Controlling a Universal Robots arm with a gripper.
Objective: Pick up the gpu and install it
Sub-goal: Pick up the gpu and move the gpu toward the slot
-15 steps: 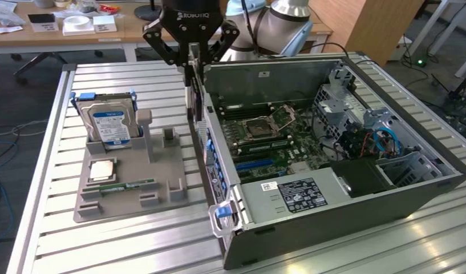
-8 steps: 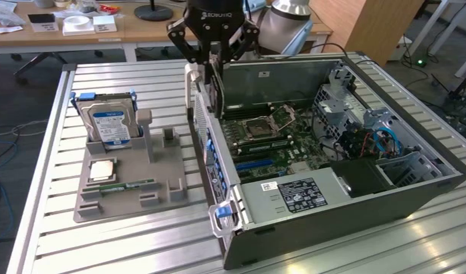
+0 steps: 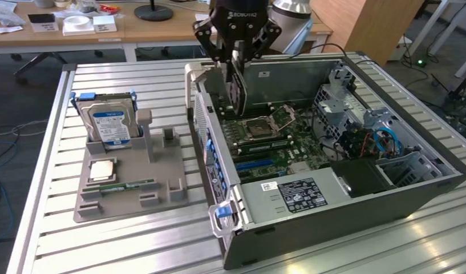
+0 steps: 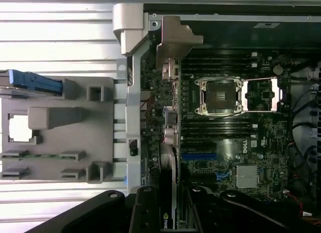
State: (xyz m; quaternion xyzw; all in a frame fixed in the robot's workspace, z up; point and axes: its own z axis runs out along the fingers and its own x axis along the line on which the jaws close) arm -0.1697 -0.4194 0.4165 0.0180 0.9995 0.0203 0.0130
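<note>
Exterior view: bright, even light is coming from above, shadows are falling soft. Bench (image 3: 126,240) slats are shining, and a glare streak is blooming on them toward the exterior view's right. Case (image 3: 355,211) walls are shading the motherboard (image 3: 294,142), which is reading darker than everything around it. Wrist view: bench slats are washing out to near white and the chip (image 4: 19,127) on the tray (image 4: 100,122) is blowing out too. Case interior is showing dim. Gripper (image 4: 173,213) and gpu (image 4: 170,167) are sitting as near-black shapes.
</note>
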